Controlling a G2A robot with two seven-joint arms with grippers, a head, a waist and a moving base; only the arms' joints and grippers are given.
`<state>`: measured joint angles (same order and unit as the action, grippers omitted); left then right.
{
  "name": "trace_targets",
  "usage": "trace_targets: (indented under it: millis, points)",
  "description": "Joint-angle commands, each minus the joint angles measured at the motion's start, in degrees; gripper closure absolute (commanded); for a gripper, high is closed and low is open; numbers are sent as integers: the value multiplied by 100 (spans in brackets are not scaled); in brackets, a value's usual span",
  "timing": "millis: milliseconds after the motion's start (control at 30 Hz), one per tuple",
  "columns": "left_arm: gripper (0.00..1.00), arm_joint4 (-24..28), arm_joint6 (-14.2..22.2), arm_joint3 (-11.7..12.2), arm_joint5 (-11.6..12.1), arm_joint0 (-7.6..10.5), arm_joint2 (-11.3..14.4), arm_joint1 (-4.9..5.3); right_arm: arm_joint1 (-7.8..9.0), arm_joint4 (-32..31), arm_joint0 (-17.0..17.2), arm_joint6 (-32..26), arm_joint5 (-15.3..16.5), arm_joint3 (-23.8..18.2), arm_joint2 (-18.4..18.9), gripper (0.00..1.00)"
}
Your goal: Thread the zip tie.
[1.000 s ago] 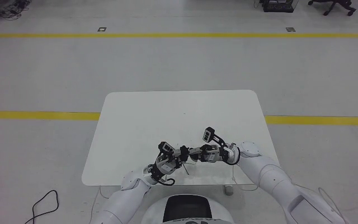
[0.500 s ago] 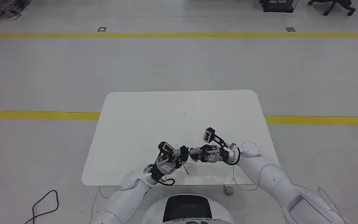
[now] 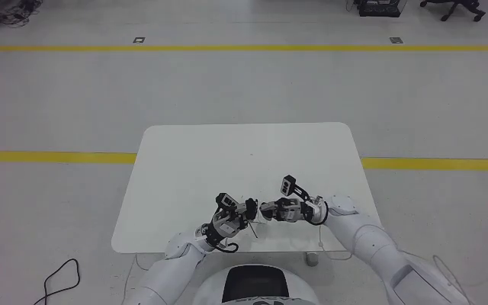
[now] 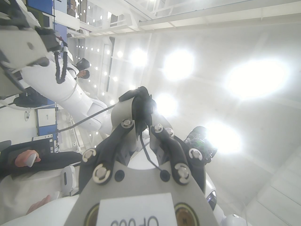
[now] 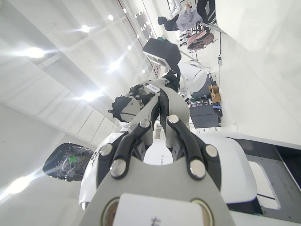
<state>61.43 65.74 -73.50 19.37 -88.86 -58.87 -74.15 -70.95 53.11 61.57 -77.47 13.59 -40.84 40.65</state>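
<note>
The zip tie (image 4: pixel 145 150) is a thin black strap. My left gripper (image 4: pixel 138 105) is shut on it, and one end curves back across the palm. In the top view the strap (image 3: pixel 252 226) hangs below the left gripper (image 3: pixel 246 208), above the near edge of the white table (image 3: pixel 191 175). My right gripper (image 3: pixel 266 209) is right beside the left one, tip to tip. In the right wrist view its ribbed fingers (image 5: pixel 162 105) are pressed together, with the left gripper (image 5: pixel 124 109) just beyond. I cannot make out any strap between the right fingers.
Both arms hover over the table's near middle edge. A yellow floor line (image 3: pixel 61 157) runs behind the table. A black cable (image 3: pixel 57 278) lies on the floor at the near left.
The right wrist has shifted slightly to the right and toward the robot. The left arm and the hanging strap have stayed put.
</note>
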Motion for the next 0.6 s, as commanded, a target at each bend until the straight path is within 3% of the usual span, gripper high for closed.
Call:
trace_targets:
  millis: [0, 167, 467, 567]
  points:
    - [100, 0, 0, 0, 0, 0, 0, 0, -4, 56, 10, 35, 19, 46, 67, 0]
    - [100, 0, 0, 0, 0, 0, 0, 0, 16, 273, 66, -23, 188, 65, 307, 0]
    - [100, 0, 0, 0, 0, 0, 0, 0, 16, 273, 66, -23, 188, 65, 307, 0]
    - [100, -192, -278, -90, 11, -3, -49, 9, 48, 109, 126, 366, 363, -67, 395, 0]
